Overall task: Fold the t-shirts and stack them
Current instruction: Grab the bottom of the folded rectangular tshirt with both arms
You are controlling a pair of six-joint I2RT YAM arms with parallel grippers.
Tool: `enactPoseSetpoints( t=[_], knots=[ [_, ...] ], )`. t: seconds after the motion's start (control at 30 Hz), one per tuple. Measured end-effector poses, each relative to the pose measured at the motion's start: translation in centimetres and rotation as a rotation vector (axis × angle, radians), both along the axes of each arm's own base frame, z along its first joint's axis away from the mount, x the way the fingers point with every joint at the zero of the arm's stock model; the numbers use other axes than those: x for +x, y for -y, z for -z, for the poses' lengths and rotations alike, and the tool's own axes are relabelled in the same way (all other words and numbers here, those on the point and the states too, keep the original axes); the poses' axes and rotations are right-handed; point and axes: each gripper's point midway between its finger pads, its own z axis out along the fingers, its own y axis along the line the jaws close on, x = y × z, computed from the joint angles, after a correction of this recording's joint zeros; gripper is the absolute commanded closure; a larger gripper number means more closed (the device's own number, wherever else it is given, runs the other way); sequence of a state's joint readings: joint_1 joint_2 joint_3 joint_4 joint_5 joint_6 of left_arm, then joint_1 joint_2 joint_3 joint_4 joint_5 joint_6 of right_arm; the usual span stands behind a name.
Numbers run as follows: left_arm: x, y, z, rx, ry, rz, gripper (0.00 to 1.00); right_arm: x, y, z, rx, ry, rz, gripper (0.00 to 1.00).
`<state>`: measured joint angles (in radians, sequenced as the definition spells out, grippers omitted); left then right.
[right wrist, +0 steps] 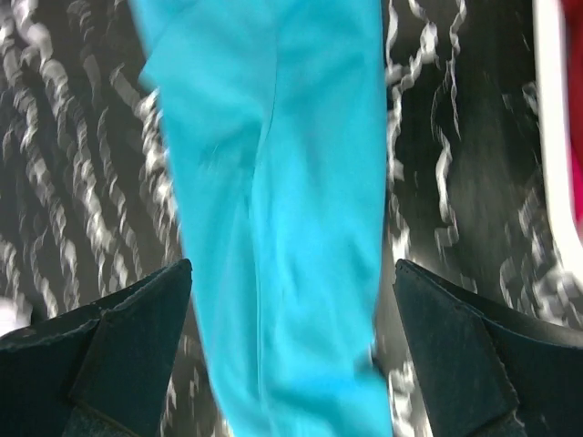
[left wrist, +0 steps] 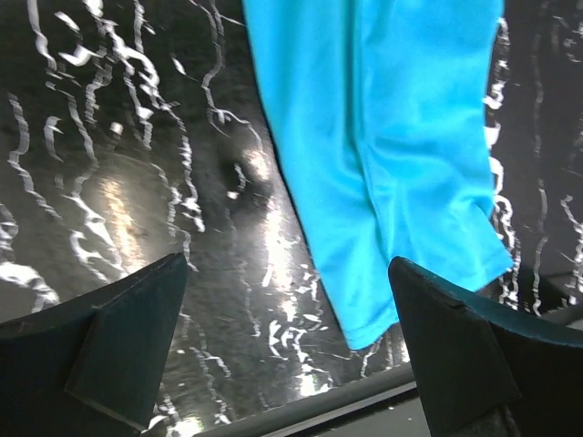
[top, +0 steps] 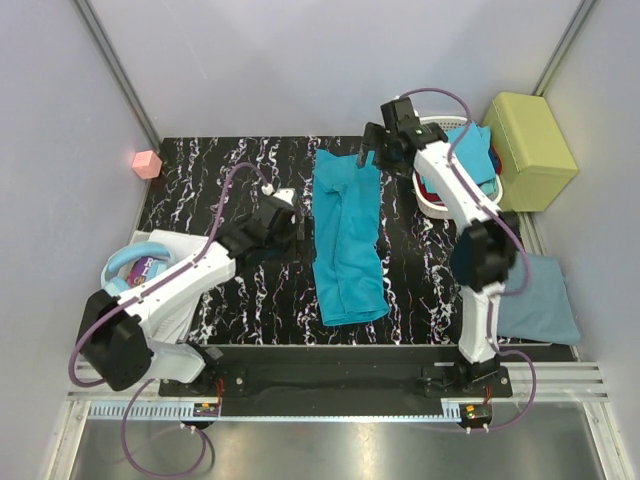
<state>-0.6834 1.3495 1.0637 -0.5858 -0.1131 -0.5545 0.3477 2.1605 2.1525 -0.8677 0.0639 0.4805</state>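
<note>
A bright teal t-shirt (top: pixel 347 240) lies on the black marbled table (top: pixel 220 170), folded lengthwise into a long strip. My left gripper (top: pixel 298 225) hovers open just left of the strip's middle. In the left wrist view the shirt's (left wrist: pixel 383 137) lower edge lies before the right finger (left wrist: pixel 455 355), and nothing is between the jaws of that gripper (left wrist: pixel 287 273). My right gripper (top: pixel 368 150) is open above the strip's far end. The right wrist view shows the cloth (right wrist: pixel 282 182) under the wide gap of the right gripper (right wrist: pixel 293 273). A folded grey-blue t-shirt (top: pixel 540 295) rests at the right.
A white slatted basket (top: pixel 432 205) at the back right holds blue and red cloth; its rim (right wrist: pixel 551 91) shows in the right wrist view. A yellow-green padded box (top: pixel 527 150) stands beside it. Blue headphones (top: pixel 135 268) lie at the left, and a pink cube (top: pixel 147 163) at the far left.
</note>
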Motion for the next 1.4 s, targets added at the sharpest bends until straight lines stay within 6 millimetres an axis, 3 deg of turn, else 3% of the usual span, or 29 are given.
enactPoseSetpoints(
  t=[0.1, 0.2, 0.27, 0.4, 0.53, 0.67, 0.83, 1.13, 1.2, 1.4],
  knots=[
    [-1.3, 0.8, 1.0, -0.033, -0.005, 0.016, 0.07, -6.1, 0.4, -4.1, -0.017, 0.068, -0.022, 0.07],
    [-3.0, 2.7, 2.8, -0.019, -0.046, 0.071, 0.1, -12.5, 1.5, -5.6, -0.004, 0.092, -0.028, 0.13],
    [-3.6, 4.4, 4.3, -0.002, -0.073, 0.106, 0.11, -15.8, 2.7, -4.8, 0.0, 0.074, -0.01, 0.16],
    [-4.9, 7.0, 7.5, 0.061, -0.136, 0.164, 0.12, -20.6, 4.2, -0.7, -0.023, -0.019, 0.015, 0.28],
    [-6.2, 9.1, 8.9, 0.083, -0.166, 0.205, 0.14, -24.8, 5.1, 3.1, -0.046, -0.12, 0.014, 0.41],
    [-6.8, 10.2, 8.9, 0.075, -0.168, 0.216, 0.16, -26.8, 5.6, 4.2, -0.036, -0.147, 0.017, 0.57],
    [-6.9, 10.0, 9.4, 0.084, -0.188, 0.192, 0.16, -28.5, 4.9, 5.6, -0.01, -0.187, -0.013, 0.76],
    [-7.5, 9.0, 10.1, 0.112, -0.215, 0.171, 0.17, -31.3, 1.8, 8.3, 0.025, -0.256, -0.098, 0.83],
    [-8.0, 8.3, 10.8, 0.13, -0.234, 0.163, 0.17, -31.9, 1.4, 9.2, 0.018, -0.277, -0.108, 0.88],
    [-9.3, 6.3, 12.2, 0.18, -0.278, 0.151, 0.17, -33.2, 0.4, 11.7, -0.004, -0.332, -0.116, 0.9]
  ],
)
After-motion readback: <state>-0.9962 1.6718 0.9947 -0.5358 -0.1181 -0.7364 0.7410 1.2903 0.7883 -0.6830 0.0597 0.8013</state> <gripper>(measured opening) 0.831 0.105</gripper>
